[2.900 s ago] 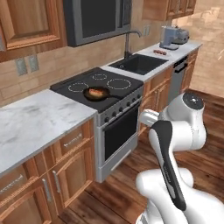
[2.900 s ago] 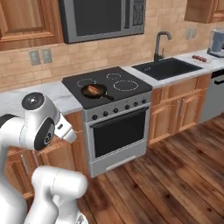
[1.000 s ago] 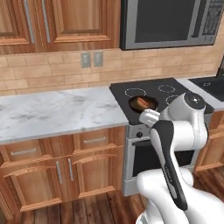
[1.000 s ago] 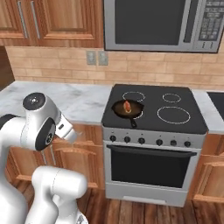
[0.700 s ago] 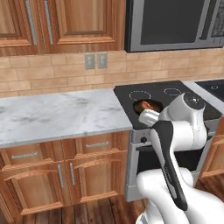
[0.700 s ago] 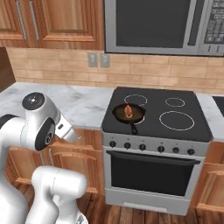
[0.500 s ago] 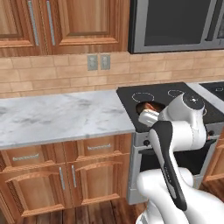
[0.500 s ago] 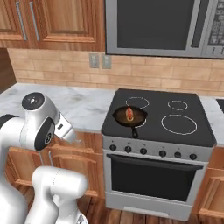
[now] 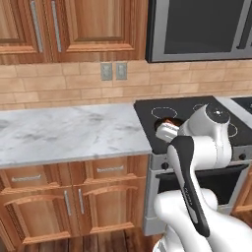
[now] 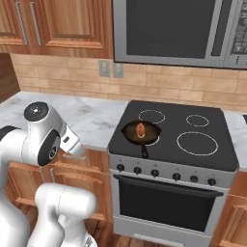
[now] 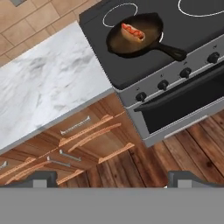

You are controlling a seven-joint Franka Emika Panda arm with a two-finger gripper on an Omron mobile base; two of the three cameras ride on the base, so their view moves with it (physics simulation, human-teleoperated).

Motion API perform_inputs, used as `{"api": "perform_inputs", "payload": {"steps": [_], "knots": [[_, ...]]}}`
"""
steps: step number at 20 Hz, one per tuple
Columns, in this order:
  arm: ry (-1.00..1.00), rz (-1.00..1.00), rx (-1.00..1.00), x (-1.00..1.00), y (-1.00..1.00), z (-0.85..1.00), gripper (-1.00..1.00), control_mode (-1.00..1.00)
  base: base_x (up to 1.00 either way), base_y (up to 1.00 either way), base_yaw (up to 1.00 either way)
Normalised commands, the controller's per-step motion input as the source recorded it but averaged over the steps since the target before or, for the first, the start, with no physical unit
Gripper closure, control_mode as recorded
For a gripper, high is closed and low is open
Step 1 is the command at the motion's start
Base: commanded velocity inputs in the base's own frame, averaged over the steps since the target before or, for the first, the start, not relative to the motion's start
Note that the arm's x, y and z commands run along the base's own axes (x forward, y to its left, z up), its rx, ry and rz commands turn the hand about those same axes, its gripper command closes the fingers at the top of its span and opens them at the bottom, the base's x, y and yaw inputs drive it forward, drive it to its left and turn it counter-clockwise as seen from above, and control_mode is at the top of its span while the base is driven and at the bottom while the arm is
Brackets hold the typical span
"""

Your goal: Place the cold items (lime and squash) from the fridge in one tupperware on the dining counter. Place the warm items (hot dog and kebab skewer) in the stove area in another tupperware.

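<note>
A hot dog (image 10: 140,129) lies in a black cast-iron pan (image 10: 141,133) on the stove's front-left burner. The hand view looks down on that hot dog (image 11: 132,31) in its pan (image 11: 135,37), with the pan handle pointing toward the oven knobs. My gripper (image 11: 113,179) is open and holds nothing; it hangs in front of the counter, well short of the stove. In the left base view my own arm covers most of the pan (image 9: 170,122). The lime, squash, kebab skewer and tupperware are out of view.
A black stove (image 10: 193,144) with an oven below stands right of a marble counter (image 9: 69,133). A microwave (image 10: 173,29) and wooden cabinets (image 9: 74,24) hang above. Drawers and cabinet doors (image 11: 83,135) line the counter front over a wood floor.
The base has driven on, so both base views shifted: the stove and pan now sit closer. My arm keeps its folded pose and the gripper stays open.
</note>
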Motion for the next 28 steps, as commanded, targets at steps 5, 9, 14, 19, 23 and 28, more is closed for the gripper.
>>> {"api": "perform_inputs", "payload": {"steps": [5, 9, 14, 19, 23, 28], "knots": [[0.0, 0.0, 0.0, 0.0, 0.0, 0.0, -1.0, 1.0, 0.47, -0.39, 0.13], [0.0, 0.0, 0.0, 0.0, 0.0, 0.0, -1.0, 1.0, 0.52, -0.37, 0.12], [0.0, 0.0, 0.0, 0.0, 0.0, 0.0, -1.0, 1.0, 0.43, -0.38, 0.11], [0.0, 0.0, 0.0, 0.0, 0.0, 0.0, -1.0, 1.0, 0.3, -0.34, 0.1], [0.0, 0.0, 0.0, 0.0, 0.0, 0.0, -1.0, 1.0, 0.33, -0.32, 0.08], [0.0, 0.0, 0.0, 0.0, 0.0, 0.0, -1.0, 1.0, 0.36, -0.38, 0.08]]}}
